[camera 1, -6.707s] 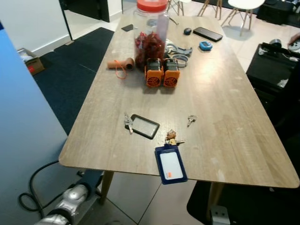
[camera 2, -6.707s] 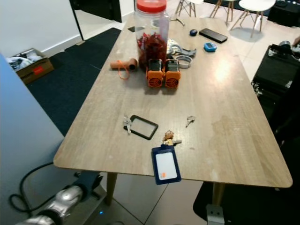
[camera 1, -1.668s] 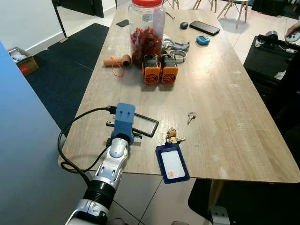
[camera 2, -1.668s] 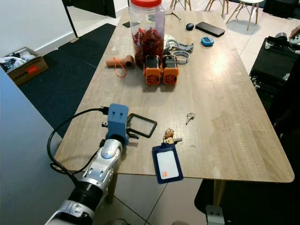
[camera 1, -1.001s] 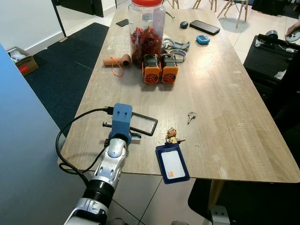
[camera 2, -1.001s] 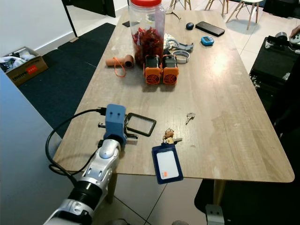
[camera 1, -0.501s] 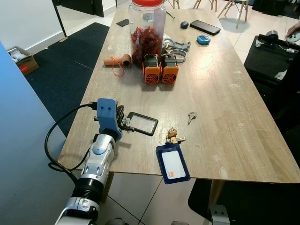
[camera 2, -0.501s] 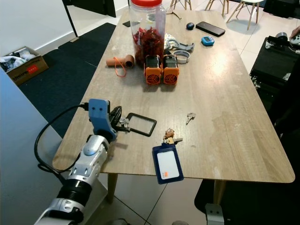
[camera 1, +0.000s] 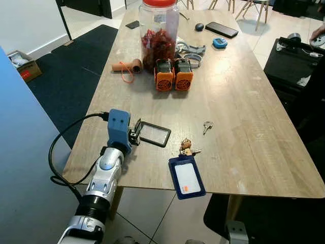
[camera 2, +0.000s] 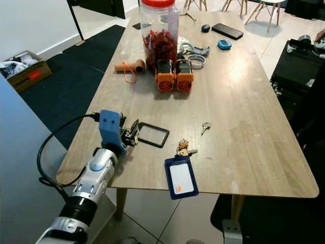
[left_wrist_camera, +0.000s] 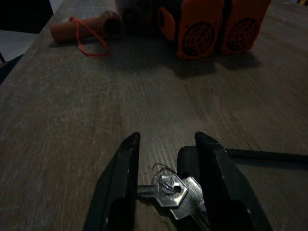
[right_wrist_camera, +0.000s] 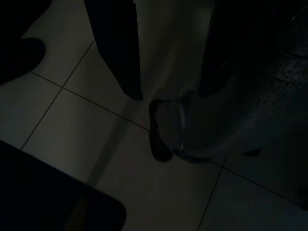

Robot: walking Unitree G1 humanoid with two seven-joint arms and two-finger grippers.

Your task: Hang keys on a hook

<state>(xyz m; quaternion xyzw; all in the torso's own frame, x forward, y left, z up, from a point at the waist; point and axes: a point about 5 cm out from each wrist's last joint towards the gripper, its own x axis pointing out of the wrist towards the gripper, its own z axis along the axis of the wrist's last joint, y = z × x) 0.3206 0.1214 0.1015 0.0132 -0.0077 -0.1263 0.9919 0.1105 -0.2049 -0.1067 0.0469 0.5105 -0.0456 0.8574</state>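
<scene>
Two black fingers of the left gripper (left_wrist_camera: 166,144) are spread around a small bunch of keys (left_wrist_camera: 171,191), low in the frame on the wooden table (camera 1: 244,101). Right gripper (right_wrist_camera: 168,91) hangs spread above dim floor tiles.

Your table (camera 1: 254,117): left gripper (camera 1: 136,133) at 9 o'clock, near front-left edge, keys (left_wrist_camera: 175,191) lying between its spread fingers (left_wrist_camera: 120,183). Card frame (camera 1: 155,134) touching keys, toward 3 o'clock. Second key bunch (camera 1: 187,148) at 6 o'clock; badge holder (camera 1: 186,178) just before it, overhanging front edge. Single key (camera 1: 207,126) at centre. Jar (camera 1: 158,31) at 12 o'clock, two fan units (camera 1: 173,74) before it, roll (camera 1: 127,66) left. Phone (camera 1: 224,30) at far end. Right gripper (right_wrist_camera: 171,94) hangs over floor (right_wrist_camera: 86,159).
</scene>
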